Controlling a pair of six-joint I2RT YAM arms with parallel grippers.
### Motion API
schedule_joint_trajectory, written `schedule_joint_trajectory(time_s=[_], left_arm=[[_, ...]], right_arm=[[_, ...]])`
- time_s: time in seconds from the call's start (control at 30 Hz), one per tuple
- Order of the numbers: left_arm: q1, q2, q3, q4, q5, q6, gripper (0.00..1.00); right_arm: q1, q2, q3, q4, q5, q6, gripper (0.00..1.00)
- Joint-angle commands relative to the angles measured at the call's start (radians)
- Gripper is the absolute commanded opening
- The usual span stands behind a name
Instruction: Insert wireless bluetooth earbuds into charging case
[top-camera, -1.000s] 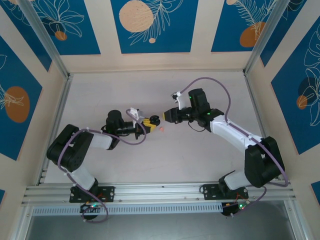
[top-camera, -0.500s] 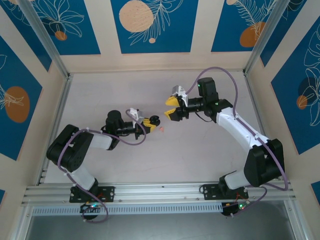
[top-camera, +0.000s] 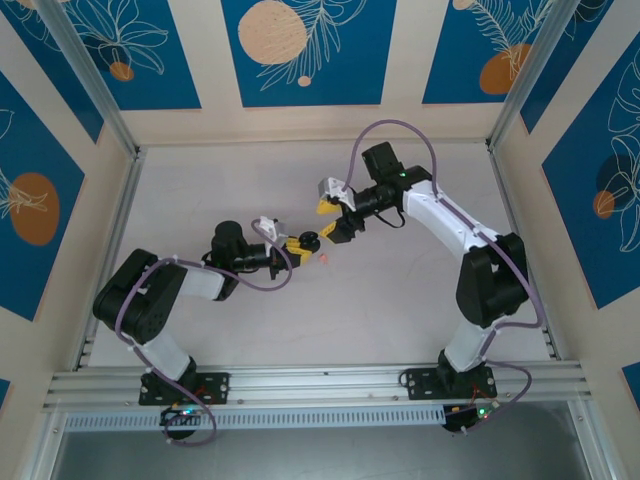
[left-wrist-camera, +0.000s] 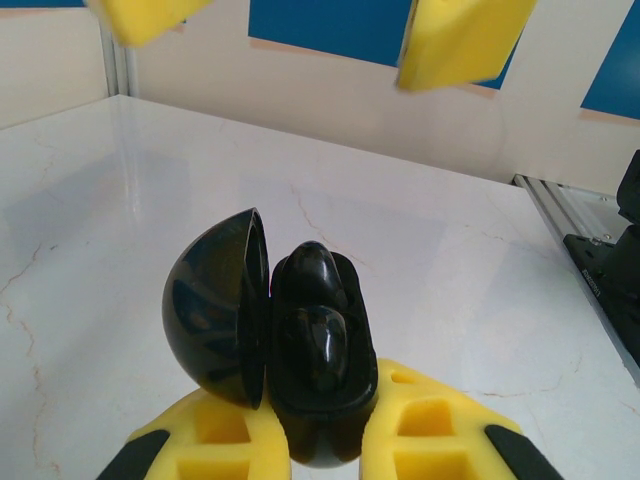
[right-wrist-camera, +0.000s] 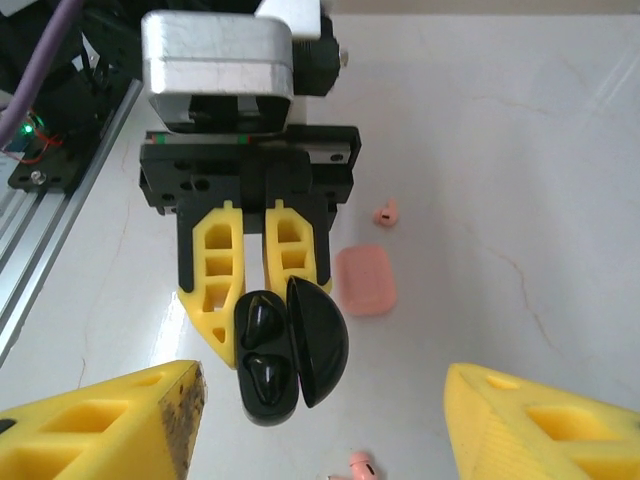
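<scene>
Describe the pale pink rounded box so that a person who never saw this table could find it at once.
Find the left gripper, whose yellow fingers clamp an open black round case. On the white table, close beside those fingers, lies the pale pink rounded box. It is flat and much larger than the tiny pink earbud near it.

Right gripper (top-camera: 326, 221): jaws parted from nearly closed to wide apart; shifted a little left, toward the charging case (top-camera: 311, 239). Right arm: elbow drawn inward, wrist swung farther.
</scene>
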Motion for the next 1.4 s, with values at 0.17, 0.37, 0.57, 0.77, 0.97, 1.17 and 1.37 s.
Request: schedule_joint_trajectory(time_s=[0.17, 0.37, 0.57, 0.77, 0.97, 1.17, 1.37], left_arm=[[0.001, -0.018, -0.007, 0.032, 0.031, 0.011, 0.06], [0.001, -0.019, -0.005, 0.032, 0.032, 0.012, 0.06], [0.001, -0.023, -0.007, 0.031, 0.031, 0.013, 0.06], [0.001, -0.027, -0.006, 0.022, 0.026, 0.019, 0.06], [0.001, -0.033, -0.008, 0.004, 0.014, 0.033, 0.06], [0.001, -0.036, -0.008, 0.0, 0.012, 0.036, 0.06], [0.001, -0.038, -0.007, 0.003, 0.019, 0.033, 0.06]], right_arm=[[0.043, 0.087, 0.086, -0.14, -0.023, -0.093, 0.65], [0.061, 0.116, 0.095, -0.172, -0.032, -0.103, 0.65], [0.074, 0.149, 0.099, -0.199, -0.035, -0.098, 0.65], [0.077, 0.148, 0.092, -0.233, -0.051, -0.104, 0.63], [0.065, 0.073, 0.032, -0.217, -0.058, -0.115, 0.58], [0.044, -0.047, -0.035, -0.202, -0.08, -0.105, 0.52], [-0.01, -0.164, -0.122, -0.061, -0.095, -0.048, 0.49]])
